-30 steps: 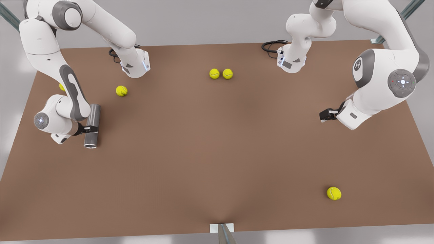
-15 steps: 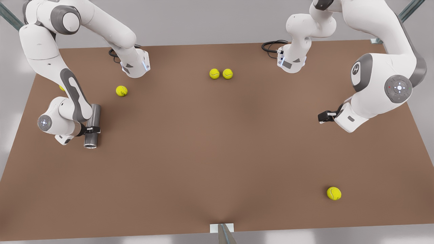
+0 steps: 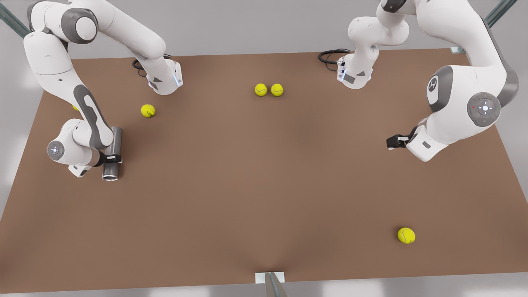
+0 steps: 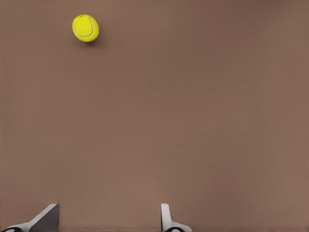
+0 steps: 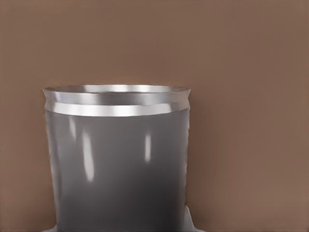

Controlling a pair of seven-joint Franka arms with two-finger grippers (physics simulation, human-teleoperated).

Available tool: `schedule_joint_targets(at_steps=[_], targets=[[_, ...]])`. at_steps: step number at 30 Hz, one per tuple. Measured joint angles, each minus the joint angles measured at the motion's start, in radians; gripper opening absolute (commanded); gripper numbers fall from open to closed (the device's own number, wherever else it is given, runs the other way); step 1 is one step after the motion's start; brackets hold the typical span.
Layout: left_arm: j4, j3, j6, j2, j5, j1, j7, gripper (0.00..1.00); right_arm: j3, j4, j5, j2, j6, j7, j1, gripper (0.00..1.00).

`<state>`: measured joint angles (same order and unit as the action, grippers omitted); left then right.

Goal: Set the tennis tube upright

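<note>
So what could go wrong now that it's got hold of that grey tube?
The right gripper clamps the tennis tube around its smooth, shiny side, so it might slip or swing while being tipped up. Set down crooked, it could topple and roll toward the tennis ball. The left gripper waits open, apart.

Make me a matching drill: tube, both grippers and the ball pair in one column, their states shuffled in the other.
1. tube
2. left gripper
3. right gripper
4. ball pair

a. open, holding nothing
b. side by side
c. lying down, not upright
d. shut on the tube

Pairs: 1-c, 2-a, 3-d, 4-b
</note>
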<state>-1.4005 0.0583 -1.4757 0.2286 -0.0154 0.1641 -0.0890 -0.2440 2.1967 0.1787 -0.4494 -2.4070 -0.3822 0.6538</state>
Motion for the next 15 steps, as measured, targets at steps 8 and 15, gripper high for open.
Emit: schedule_joint_targets(at_steps=[8, 15], targets=[[0.0, 0.0, 0.002, 0.0, 0.0, 0.0, 0.0, 1.0, -0.003, -0.023, -0.002, 0.003, 0.009, 0.0, -0.031, 0.64], [0.0, 0.0, 0.002, 0.0, 0.0, 0.0, 0.0, 1.0, -0.069, -0.08, 0.004, 0.007, 0.014, 0.003, -0.062, 0.64]])
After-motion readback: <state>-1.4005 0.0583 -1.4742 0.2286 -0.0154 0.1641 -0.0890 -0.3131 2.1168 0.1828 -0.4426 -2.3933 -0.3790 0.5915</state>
